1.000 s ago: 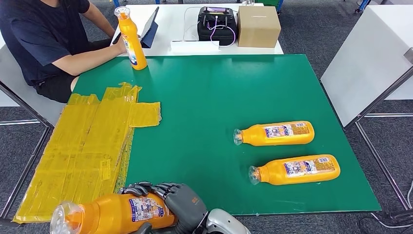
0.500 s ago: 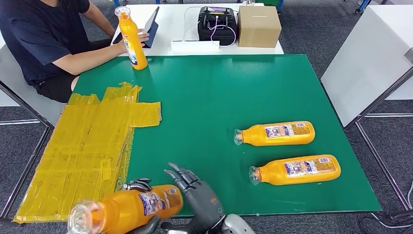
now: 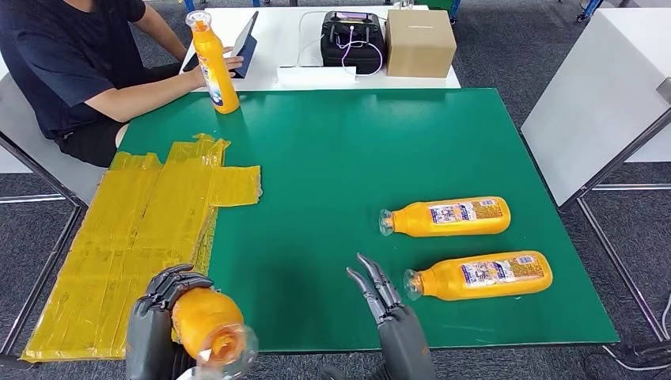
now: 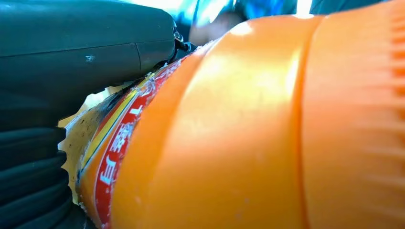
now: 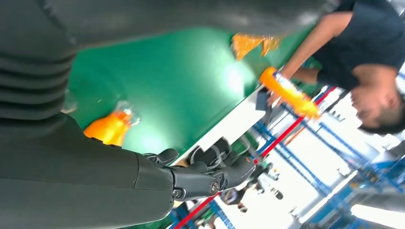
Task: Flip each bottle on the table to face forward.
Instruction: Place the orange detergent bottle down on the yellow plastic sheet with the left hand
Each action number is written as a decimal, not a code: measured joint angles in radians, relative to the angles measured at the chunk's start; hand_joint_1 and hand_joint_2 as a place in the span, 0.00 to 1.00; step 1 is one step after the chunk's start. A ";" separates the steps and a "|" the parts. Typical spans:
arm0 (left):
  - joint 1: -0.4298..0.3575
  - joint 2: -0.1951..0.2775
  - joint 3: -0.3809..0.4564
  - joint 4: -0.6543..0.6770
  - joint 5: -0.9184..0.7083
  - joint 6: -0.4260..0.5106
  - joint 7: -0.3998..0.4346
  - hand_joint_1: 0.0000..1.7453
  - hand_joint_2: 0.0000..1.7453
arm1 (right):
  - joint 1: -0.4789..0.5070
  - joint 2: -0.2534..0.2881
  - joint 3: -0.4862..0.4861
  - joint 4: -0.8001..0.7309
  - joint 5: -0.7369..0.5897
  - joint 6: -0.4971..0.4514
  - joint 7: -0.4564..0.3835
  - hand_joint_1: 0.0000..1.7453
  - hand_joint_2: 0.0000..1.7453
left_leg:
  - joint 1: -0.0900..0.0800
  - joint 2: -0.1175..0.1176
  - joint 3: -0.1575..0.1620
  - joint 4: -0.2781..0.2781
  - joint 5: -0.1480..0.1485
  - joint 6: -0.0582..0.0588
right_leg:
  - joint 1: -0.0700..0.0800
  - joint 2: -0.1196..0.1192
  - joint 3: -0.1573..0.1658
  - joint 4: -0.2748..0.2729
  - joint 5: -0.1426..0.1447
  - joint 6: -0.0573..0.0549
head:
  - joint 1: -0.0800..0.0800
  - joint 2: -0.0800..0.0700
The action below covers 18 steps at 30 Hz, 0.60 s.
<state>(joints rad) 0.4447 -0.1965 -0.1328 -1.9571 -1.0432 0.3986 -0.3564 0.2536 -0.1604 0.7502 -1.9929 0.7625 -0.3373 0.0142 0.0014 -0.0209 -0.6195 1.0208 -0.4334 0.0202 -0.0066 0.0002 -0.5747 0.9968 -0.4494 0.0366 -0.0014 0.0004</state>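
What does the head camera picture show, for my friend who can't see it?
The robot's left hand grips an orange plastic bottle at the near edge of a green table, while its right hand is open beside two more orange bottles lying flat. A fourth bottle stands upright by a seated person.
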 joint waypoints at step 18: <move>-0.093 0.190 -0.010 0.301 -0.525 -0.078 0.530 1.00 1.00 | 0.050 -0.113 -0.022 -0.113 0.012 -0.074 0.053 0.00 0.00 | 0.000 0.000 0.000 0.000 0.000 0.000 | 0.000 0.000 0.000 0.000 0.000 0.000 | 0.000 0.000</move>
<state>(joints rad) 0.3520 -0.0066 -0.1431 -1.6561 -1.5682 0.3209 0.1738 0.3037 -0.2735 0.7279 -2.1057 0.7748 -0.4108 0.0668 0.0014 -0.0205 -0.6192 1.0208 -0.4334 0.0202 -0.0067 0.0002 -0.5745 0.9968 -0.4494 0.0366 -0.0012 0.0004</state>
